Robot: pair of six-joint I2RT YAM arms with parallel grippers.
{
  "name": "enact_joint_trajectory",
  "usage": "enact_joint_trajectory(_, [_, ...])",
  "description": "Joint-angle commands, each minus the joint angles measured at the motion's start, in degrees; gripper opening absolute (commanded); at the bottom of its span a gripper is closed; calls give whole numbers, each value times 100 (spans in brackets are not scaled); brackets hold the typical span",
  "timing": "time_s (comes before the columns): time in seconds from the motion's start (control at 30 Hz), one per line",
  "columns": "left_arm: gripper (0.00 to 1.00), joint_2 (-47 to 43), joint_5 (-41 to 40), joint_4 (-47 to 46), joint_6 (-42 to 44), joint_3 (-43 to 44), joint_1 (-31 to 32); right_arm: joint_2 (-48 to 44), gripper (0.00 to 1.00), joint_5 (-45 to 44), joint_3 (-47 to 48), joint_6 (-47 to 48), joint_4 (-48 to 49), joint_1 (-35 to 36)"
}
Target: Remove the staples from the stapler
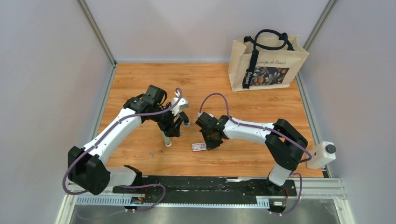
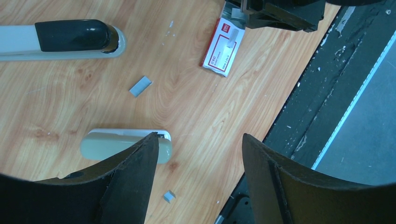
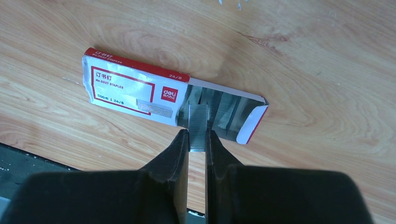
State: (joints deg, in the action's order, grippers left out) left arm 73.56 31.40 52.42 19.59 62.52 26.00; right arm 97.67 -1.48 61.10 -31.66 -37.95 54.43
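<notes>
In the left wrist view the stapler (image 2: 70, 35), black-topped on a pale body, lies on the wood at the upper left. A paler grey bar (image 2: 116, 144) lies below it, its end under one finger of my left gripper (image 2: 201, 144). That gripper hangs open above the table with nothing between its fingers. Two loose bits of staples (image 2: 140, 86) (image 2: 169, 196) lie on the wood. My right gripper (image 3: 197, 137) is shut on a silvery strip of staples (image 3: 198, 122) at the open end of the red-and-white box (image 3: 130, 88).
A printed tote bag (image 1: 266, 63) stands at the far right of the table. A black rail (image 1: 210, 184) runs along the near edge, close to the box (image 1: 199, 147). Grey walls enclose the table on three sides.
</notes>
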Motion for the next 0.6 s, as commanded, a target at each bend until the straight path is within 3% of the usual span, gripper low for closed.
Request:
enact_joint_trajectory(0.0, [74, -263, 24, -127, -70, -30, 2, 121, 8, 60, 244, 55, -72, -29])
enact_joint_trajectory(0.3, [74, -298, 59, -162, -52, -91, 2, 200, 15, 51, 429, 116, -204, -47])
enact_joint_trajectory(0.4, [74, -307, 68, -171, -52, -109, 2, 200, 25, 60, 482, 125, -239, -47])
enact_joint_trajectory(0.47, [74, -316, 68, -180, -61, -91, 2, 218, 40, 60, 499, 151, -282, -47])
enact_joint_trajectory(0.57, [74, -325, 86, -180, -61, -91, 2, 218, 48, 60, 534, 169, -309, -38])
